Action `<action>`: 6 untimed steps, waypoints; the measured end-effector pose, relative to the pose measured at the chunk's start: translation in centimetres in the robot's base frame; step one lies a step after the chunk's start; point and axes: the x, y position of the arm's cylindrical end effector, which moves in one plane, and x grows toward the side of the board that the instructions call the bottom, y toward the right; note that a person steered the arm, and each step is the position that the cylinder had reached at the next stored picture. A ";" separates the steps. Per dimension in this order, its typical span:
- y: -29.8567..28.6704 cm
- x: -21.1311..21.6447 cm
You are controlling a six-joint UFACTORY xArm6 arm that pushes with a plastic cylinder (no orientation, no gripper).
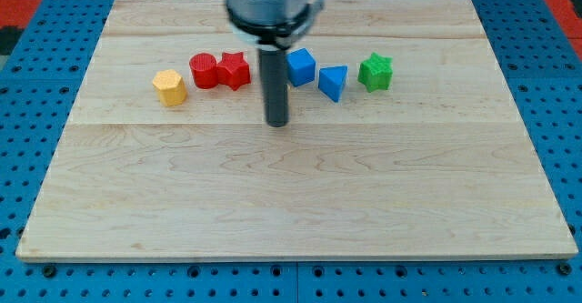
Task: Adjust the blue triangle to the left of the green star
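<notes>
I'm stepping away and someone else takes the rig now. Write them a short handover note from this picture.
My tip is on the board, below the row of blocks, touching none.
Blue triangle already sits just to the view's left of the green star, slightly lower, with a small gap.
Blue cube is on the triangle's other side; red star, red cylinder and yellow block lie further toward the view's left.
Left: probably only a fine nudge of the triangle.

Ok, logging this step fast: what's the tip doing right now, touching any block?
My tip: on bare board, holding nothing, touching no block; below and left of the blue cube and blue triangle.
</notes>
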 end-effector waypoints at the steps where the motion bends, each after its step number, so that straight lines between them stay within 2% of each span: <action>1: 5.5 -1.1; 3: 5.1 -1.2; 5: 4.9 -4.6; 6: 4.9 -4.9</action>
